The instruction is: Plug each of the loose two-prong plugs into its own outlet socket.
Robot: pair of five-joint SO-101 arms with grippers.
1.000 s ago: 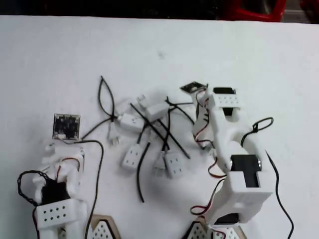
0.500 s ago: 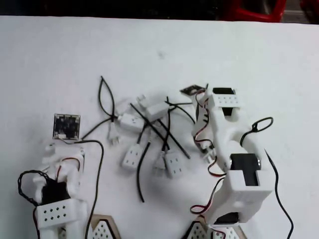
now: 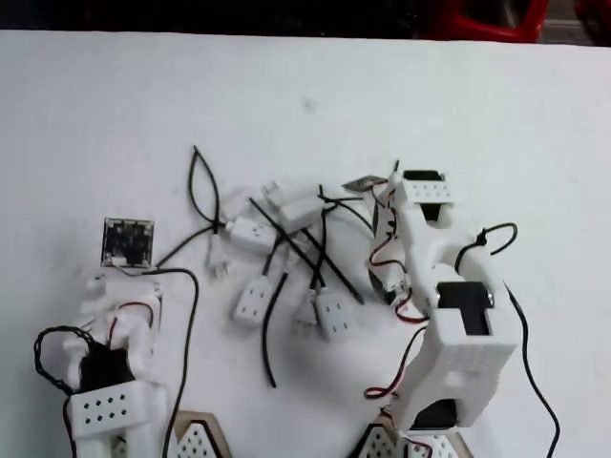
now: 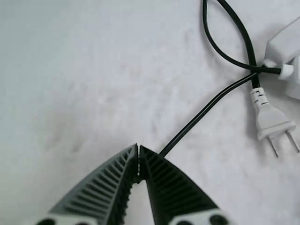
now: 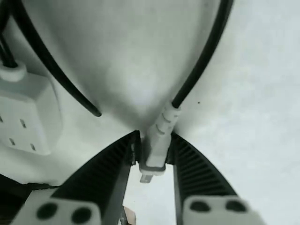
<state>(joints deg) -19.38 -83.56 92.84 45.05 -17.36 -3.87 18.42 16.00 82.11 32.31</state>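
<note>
A white bench [image 3: 477,114], seen from above, carries a tangle of black cables [image 3: 272,329], white outlet socket blocks and white plugs near its middle. Two socket blocks lie on the side of the tangle nearest the arms, one toward the left arm [image 3: 253,299] and one toward the right arm [image 3: 334,313]. Two more blocks lie just behind them [image 3: 250,232].

The left arm [image 3: 110,382] sits at the near left corner of the bench. The right arm [image 3: 449,324] stands on the right and stretches toward the tangle.

In the left wrist view, the left gripper [image 4: 138,161] has its ribbed fingers pressed together tip to tip, with nothing between them. It hangs over bare bench. A black cable passes just beside the fingertips and runs off toward a socket block [image 4: 286,42].

A loose two-prong plug [image 4: 271,123] lies flat on the bench near that block, apart from the gripper. Its two bare prongs are in no socket. From above, the same loose plug [image 3: 218,260] lies at the left side of the tangle.

In the right wrist view, the right gripper [image 5: 153,140] is clamped on a held plug [image 5: 159,129], one finger against each side. The held plug's black cable leads away from the gripper, and its prong end points back toward the wrist. A slotted socket block [image 5: 26,117] lies near, face up, not touching the held plug.
</note>
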